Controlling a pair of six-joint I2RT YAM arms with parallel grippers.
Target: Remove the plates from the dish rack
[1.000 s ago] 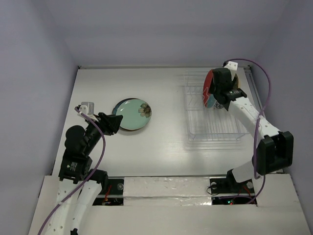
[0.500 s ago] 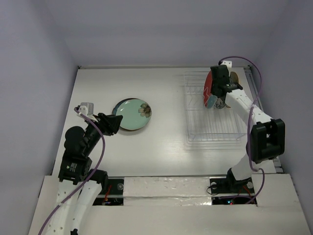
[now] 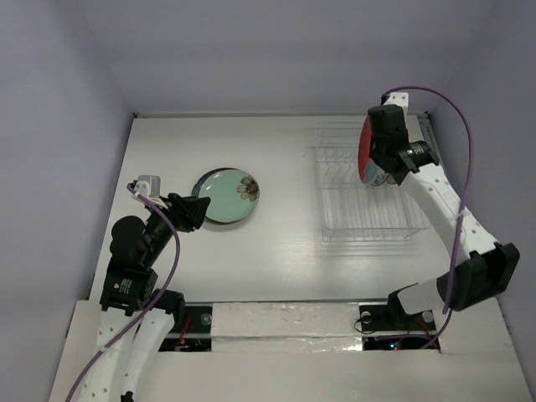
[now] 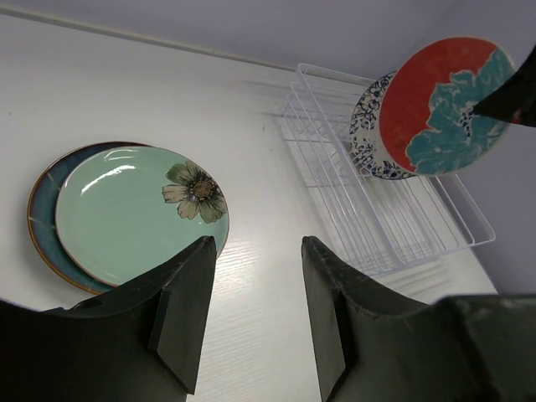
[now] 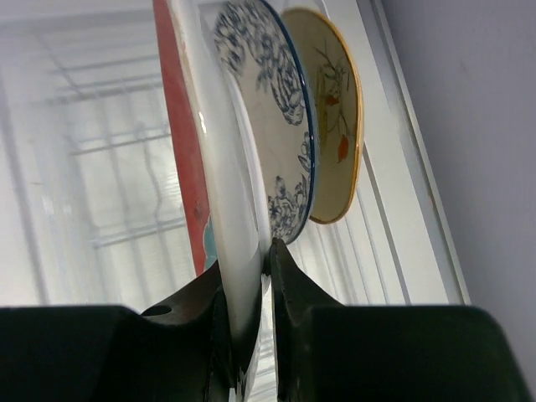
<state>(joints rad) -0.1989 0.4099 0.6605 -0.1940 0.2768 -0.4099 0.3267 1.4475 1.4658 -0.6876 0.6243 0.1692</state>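
Gripping rim of red plate [image 5: 182, 167], right hand [image 5: 247, 270] over dish rack [image 3: 368, 216]

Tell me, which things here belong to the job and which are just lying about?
Job: dish rack; red plate, held by the right tool; blue-flowered plate; tan plate; green plate; dark teal plate.
Just there: table; purple cables.

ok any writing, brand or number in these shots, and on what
None: no words, numbers or brand marks can be read in any view.
Only painted patterns show: a flower on the pale green plate, a teal blossom on the red plate, blue florals on the white plate, small motifs on the tan plate.
The dish rack is bare wire.
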